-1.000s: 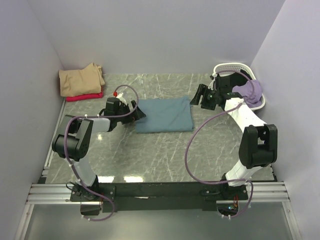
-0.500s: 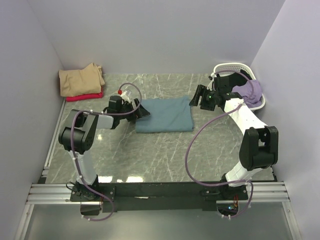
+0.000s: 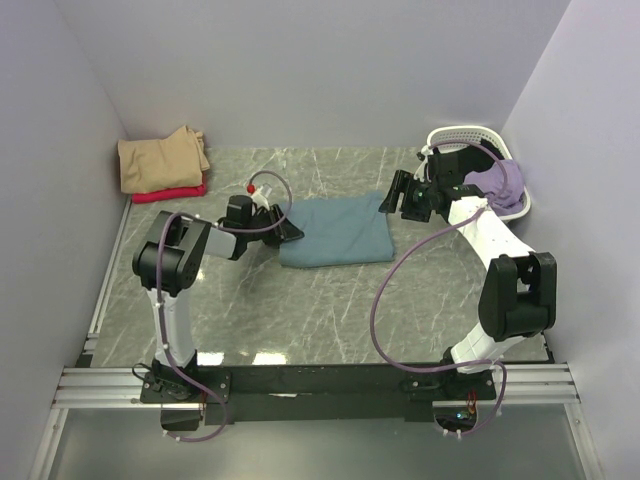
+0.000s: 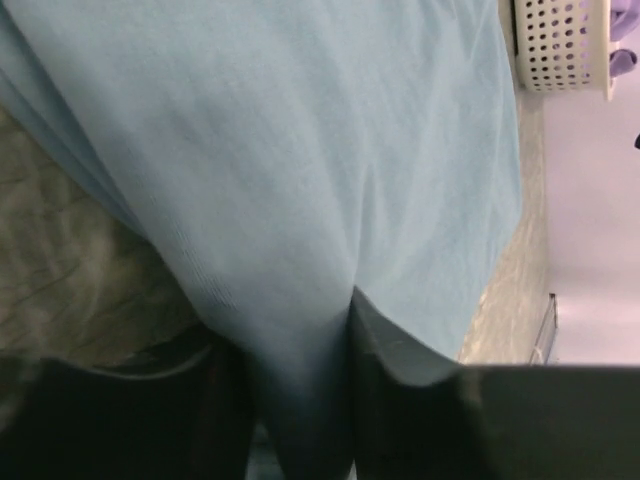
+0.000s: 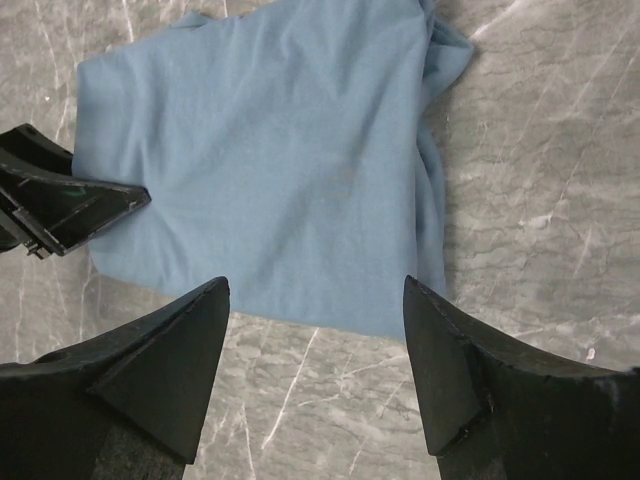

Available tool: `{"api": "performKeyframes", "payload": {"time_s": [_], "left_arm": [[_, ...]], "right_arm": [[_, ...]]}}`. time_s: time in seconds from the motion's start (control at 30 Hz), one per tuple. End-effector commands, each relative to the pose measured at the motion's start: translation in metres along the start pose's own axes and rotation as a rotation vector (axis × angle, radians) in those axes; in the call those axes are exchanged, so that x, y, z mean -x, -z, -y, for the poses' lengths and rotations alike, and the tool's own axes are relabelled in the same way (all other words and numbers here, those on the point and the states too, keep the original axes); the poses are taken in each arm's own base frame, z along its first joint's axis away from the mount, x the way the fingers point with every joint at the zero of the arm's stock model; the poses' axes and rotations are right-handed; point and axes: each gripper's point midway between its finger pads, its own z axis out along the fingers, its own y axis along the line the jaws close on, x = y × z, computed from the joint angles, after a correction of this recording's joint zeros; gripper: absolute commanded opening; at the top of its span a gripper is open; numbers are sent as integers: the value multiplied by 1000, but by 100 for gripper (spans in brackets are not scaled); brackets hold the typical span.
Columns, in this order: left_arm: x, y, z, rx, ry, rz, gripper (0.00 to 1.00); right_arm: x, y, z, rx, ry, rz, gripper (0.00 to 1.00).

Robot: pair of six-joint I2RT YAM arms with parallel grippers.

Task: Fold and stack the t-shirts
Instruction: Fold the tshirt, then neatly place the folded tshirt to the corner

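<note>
Left fingers (image 4: 130,425) were closed on the left edge of the teal-blue t-shirt (image 3: 335,230). In the left wrist view a ridge of the blue cloth ran down between the two dark pads, with little room to either side. The shirt lay folded into a rough rectangle near the middle of the worktop (image 3: 300,310), flat except where the cloth was gathered at that pinch. Several layers showed along its edges (most plainly in the right wrist view, down the side nearest the basket).

Right fingers (image 5: 165,375) stood spread wide with nothing between them. They were held above the shirt's far right corner and clear of the cloth. Through the gap between them, the right wrist camera saw the shirt and the grey marbled surface below it.

Further out, at the far left corner of the worktop, a tan t-shirt (image 3: 160,160) sat folded on top of a red t-shirt (image 3: 172,193), of which only a thin strip showed. At the far right corner stood the white basket (image 3: 455,134), its sides pierced with holes, and a lilac t-shirt (image 3: 497,185) lay bunched inside it, behind the right arm.
</note>
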Motion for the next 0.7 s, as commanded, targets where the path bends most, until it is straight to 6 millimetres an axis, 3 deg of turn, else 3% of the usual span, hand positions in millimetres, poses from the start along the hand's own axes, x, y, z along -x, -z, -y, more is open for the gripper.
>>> {"api": "performKeyframes", "payload": {"time_s": [0.0, 0.13, 0.27, 0.47, 0.57, 0.6, 0.63, 0.67], "left_arm": [[-25, -11, -1, -28, 36, -84, 33], [-23, -17, 1, -44, 41, -88, 1], [-11, -21, 12, -67, 31, -95, 1], [49, -23, 32, 22, -124, -47, 1], [86, -19, 40, 60, -172, -25, 1], [109, -17, 48, 67, -221, 11, 1], [111, -14, 43, 108, -213, -8, 1], [130, -12, 49, 112, -240, 21, 1]], "right_arm": [[12, 11, -7, 3, 40, 47, 77], [10, 10, -6, 0, 39, 43, 77], [7, 7, -5, 3, 36, 33, 77], [3, 3, -5, 15, 31, 25, 77], [2, 1, -4, 18, 29, 19, 77], [2, 1, -4, 20, 30, 20, 77], [1, 1, -5, 24, 27, 19, 77], [1, 0, -6, 31, 28, 19, 77]]}}
